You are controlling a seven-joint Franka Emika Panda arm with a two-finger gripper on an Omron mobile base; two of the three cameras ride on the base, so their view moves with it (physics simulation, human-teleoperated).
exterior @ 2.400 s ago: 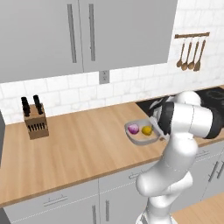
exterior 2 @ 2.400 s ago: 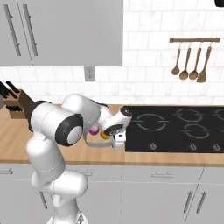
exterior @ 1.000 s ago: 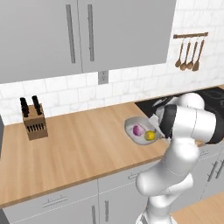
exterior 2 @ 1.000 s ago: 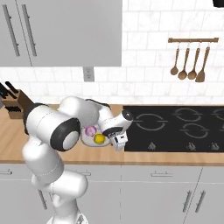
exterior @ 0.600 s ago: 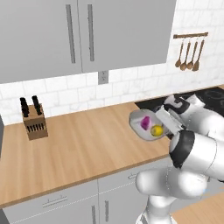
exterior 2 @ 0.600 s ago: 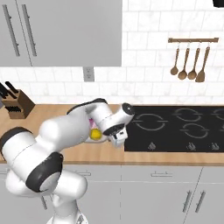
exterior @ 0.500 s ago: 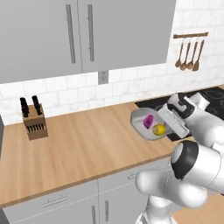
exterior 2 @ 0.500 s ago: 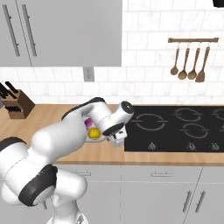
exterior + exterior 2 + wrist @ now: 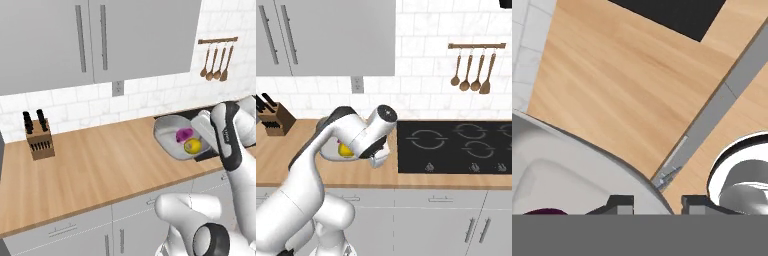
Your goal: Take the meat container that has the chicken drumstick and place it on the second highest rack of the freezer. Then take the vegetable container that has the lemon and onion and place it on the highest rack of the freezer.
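Note:
The vegetable container (image 9: 165, 131), a wide grey oval dish, hangs tilted a little above the wooden counter, near the cooktop's left edge. The purple onion (image 9: 184, 134) and the yellow lemon (image 9: 193, 146) lie in it. My gripper (image 9: 204, 134) is shut on the dish's right rim. In the hand view that rim (image 9: 587, 170) passes between my gripper's (image 9: 659, 202) two dark tips, and a sliver of onion (image 9: 543, 212) shows. From the right, my arm covers most of the dish, leaving the lemon (image 9: 345, 150) visible. The meat container, chicken drumstick and freezer are out of view.
A knife block (image 9: 39, 141) stands at the counter's back left. The black cooktop (image 9: 456, 145) lies right of the dish. Wooden utensils (image 9: 218, 62) hang on the wall rail above it. Grey wall cabinets (image 9: 95, 40) hang over the counter, with drawers below the front edge.
The dish has come up off the counter and moved right, tilting, with my gripper on its rim. My arm has swung out to the right.

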